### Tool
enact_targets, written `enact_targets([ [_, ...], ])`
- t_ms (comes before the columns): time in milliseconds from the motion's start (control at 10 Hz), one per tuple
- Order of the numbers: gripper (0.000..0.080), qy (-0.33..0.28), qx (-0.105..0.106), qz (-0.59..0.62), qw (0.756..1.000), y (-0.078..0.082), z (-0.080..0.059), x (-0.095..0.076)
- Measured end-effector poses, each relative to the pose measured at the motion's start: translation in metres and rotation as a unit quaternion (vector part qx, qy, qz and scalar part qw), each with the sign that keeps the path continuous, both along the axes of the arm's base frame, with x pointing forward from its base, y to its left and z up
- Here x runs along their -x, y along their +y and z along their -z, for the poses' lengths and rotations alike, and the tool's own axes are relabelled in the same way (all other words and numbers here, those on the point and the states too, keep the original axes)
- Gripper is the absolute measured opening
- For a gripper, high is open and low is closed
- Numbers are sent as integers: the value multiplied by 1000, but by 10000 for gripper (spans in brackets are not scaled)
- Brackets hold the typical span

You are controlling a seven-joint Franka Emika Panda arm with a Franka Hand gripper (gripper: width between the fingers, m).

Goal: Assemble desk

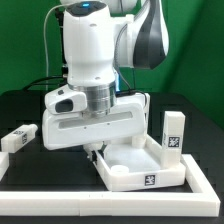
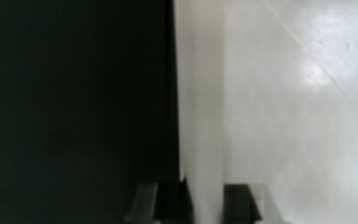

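Leg stock: flat leg [image 1: 20,138] lies near the table's [image 1: 30,178] left edge in the exterior view, bearing a black-and-white square tag. The gripper [image 1: 94,150] is clamped tight on the raised rim at the left side of the desk top [image 1: 122,181], with fingers [image 2: 149,203] on both faces. The desk top sits near the table's front edge, and an upright leg [image 1: 173,128] with a tag stands at its near right corner.

Smooth white plastic desk top [image 1: 120,178], matt black table [image 1: 45,170], glossy white robot arm shell [image 1: 90,40]

The exterior view's left edge crops a leg [image 1: 18,138]; the wrist view blurs the desk top [image 2: 282,100]
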State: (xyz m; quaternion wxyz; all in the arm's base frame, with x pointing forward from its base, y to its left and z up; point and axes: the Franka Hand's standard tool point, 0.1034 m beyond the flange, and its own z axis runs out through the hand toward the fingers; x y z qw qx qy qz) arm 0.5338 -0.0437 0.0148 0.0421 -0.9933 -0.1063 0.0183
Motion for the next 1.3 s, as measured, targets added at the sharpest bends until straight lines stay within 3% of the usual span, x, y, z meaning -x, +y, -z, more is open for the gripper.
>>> enact_targets([
  [300, 60, 2, 1, -161, 987, -11, -4, -4],
  [500, 60, -13, 14, -306, 952, -25, -19, -32],
  [700, 60, -17, 19, -418, 908, -23, -24, -52],
  [900, 60, -12, 19, -460, 887, -28, -21, -47],
  [1000, 60, -8, 23, -500, 866, -29, -21, -49],
  [1100, 60, 6, 34, -561, 827, -21, -23, -68],
  [1200, 60, -3, 47, -586, 809, -8, -25, -89],
  [1300, 60, -3, 45, -600, 799, -5, -21, -89],
])
